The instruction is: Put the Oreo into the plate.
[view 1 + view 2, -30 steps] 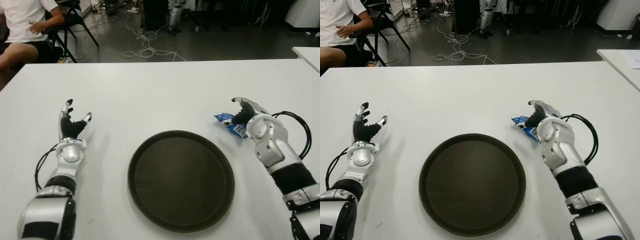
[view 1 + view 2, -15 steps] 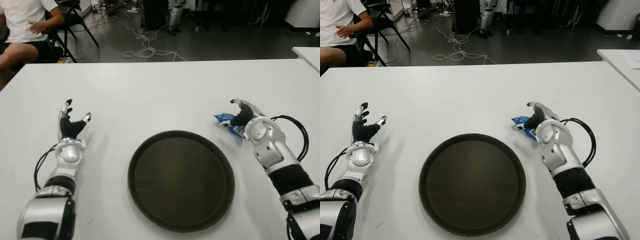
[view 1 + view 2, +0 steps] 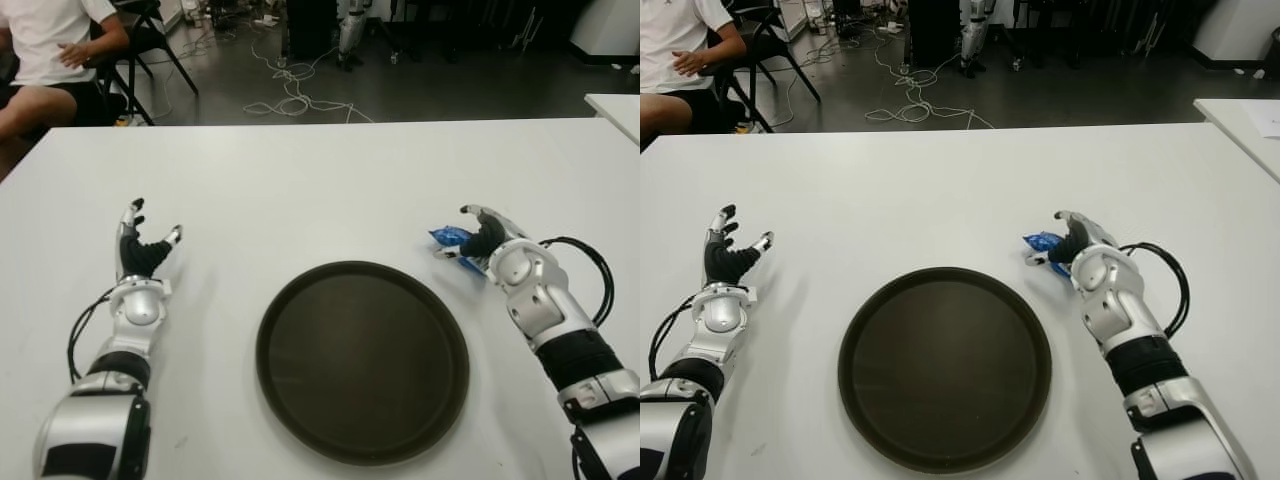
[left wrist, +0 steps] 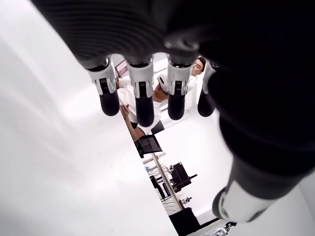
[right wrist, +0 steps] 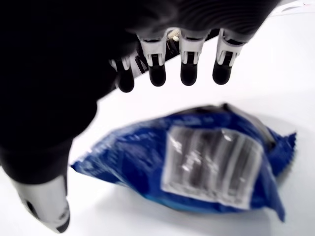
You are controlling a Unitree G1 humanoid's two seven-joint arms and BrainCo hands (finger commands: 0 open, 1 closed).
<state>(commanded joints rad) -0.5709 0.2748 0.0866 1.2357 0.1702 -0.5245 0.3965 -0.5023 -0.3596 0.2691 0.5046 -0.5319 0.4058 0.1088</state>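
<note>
Oreo pack (image 3: 452, 240): near half hidden behind the right hand (image 3: 486, 238) in both eye views; wording on its white label (image 5: 211, 164) blurred beyond reading in the right wrist view; contact between fingers and pack cannot be told. Person (image 3: 52, 55), beyond the table's (image 3: 320, 180) far left corner: cut off by the picture's top and left edges. Second table (image 3: 615, 108), right of the first: only a corner in view. Floor cables (image 3: 295, 95) beyond the table: too small to trace.
</note>
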